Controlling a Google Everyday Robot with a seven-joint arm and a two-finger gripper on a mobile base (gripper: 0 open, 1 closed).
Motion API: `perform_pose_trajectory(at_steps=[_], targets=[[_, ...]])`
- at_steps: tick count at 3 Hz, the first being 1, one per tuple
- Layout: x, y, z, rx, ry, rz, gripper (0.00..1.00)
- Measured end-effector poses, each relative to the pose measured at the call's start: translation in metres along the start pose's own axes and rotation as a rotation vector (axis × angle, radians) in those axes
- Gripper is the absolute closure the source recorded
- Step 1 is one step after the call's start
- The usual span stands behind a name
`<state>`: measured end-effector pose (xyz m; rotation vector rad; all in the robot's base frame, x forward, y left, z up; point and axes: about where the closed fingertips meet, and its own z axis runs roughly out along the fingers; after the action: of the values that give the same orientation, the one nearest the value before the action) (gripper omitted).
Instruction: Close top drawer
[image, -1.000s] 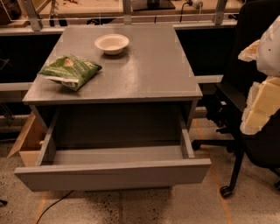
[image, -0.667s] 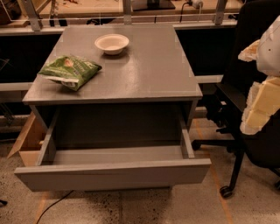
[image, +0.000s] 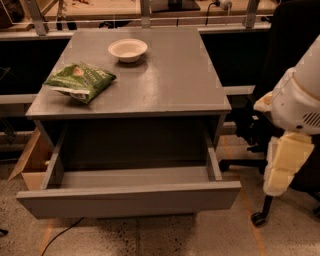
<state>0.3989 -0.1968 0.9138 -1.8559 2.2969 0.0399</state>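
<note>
So, closest to the camera is the drawer (image: 127, 199). It has a plain flat grey front panel, about as wide as the table it belongs to, with low grey side walls running back into the opening. It's pulled a long way out from under the table top, with its front facing the camera and its long axis running left to right.

Off to the right, well apart from the drawer, the cream tool (image: 281, 167) hangs from the white arm (image: 300, 100). It's open and not holding anything. A dark chair (image: 257, 218) sits behind it, and a cardboard box (image: 30, 162) is just beside the drawer's left wall.

Further back on the table (image: 175, 85), a green bag (image: 80, 80) lies near the left edge. A white bowl (image: 127, 50) sits beyond it.
</note>
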Motion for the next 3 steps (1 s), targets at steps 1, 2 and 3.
perform_pose_trajectory(at_steps=[1,2,3], targets=[[0.001,0.038,0.049,-0.114,0.035,-0.006,0.0],[0.002,0.072,0.098,-0.207,0.081,0.004,0.0],[0.006,0.099,0.141,-0.273,0.117,0.034,0.0]])
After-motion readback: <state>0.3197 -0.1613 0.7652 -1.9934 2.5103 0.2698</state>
